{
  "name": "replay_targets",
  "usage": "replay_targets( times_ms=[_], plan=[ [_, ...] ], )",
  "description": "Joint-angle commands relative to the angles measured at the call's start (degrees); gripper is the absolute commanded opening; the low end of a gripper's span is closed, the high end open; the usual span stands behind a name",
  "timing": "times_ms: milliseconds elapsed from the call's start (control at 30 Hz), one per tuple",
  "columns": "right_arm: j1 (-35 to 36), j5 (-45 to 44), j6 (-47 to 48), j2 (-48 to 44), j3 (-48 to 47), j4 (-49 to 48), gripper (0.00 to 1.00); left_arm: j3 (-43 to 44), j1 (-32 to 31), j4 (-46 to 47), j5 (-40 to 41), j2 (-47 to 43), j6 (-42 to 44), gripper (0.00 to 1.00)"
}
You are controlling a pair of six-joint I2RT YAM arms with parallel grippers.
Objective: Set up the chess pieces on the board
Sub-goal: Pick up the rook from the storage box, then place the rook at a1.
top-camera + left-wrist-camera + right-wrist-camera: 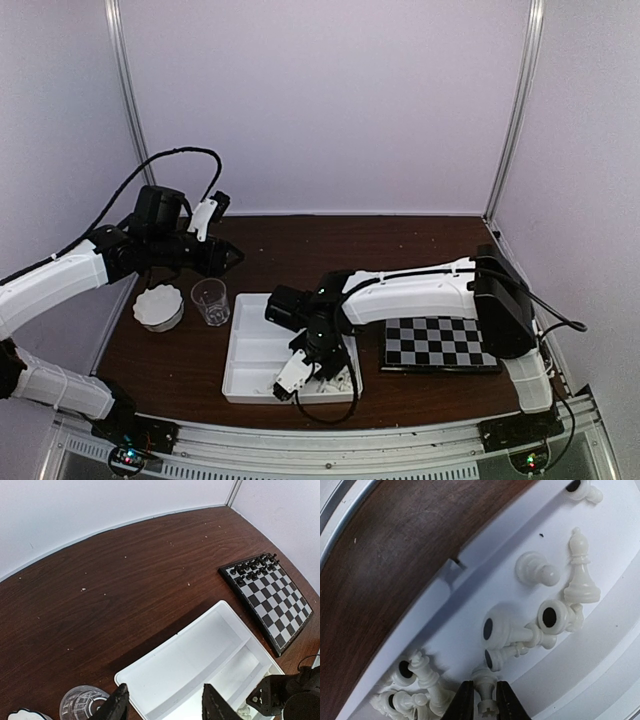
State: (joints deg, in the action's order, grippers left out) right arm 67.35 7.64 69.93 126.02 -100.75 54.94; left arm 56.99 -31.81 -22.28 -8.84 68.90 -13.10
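In the right wrist view my right gripper is down in the white tray, its two dark fingers pressed against the stem of a white chess piece with a notched crown. More white chess pieces lie scattered around it, among them a bishop. The board lies right of the tray, and black pieces stand on its far rows. My left gripper hovers open and empty over the tray's far left corner.
A clear glass and a white ribbed lid stand left of the tray. The right arm stretches across between tray and board. White walls close in the back and both sides.
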Motion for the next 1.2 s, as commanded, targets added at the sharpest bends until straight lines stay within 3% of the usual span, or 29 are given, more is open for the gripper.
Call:
replay_targets(
  times_ms=[0, 400, 767, 1167],
  plan=[
    [-0.7, -1.3, -1.3, -2.0, 0.3, -1.4, 0.16, -0.3, 0.5, 2.8, -0.6, 0.2, 0.9, 0.5],
    [-1.4, 1.3, -7.0, -11.9, 0.2, 6.5, 0.09, -0.1, 0.6, 2.6, -0.7, 0.4, 1.2, 0.5],
    [-7.2, -0.9, -11.3, -24.7, 17.4, 8.7, 0.09, 0.0, 0.6, 2.4, -1.6, 1.9, 1.1, 0.5],
    [-14.6, -2.9, -10.4, -23.1, 25.5, 5.0, 0.09, 0.0, 0.7, 2.3, -1.5, 2.2, 1.2, 0.5]
  ],
)
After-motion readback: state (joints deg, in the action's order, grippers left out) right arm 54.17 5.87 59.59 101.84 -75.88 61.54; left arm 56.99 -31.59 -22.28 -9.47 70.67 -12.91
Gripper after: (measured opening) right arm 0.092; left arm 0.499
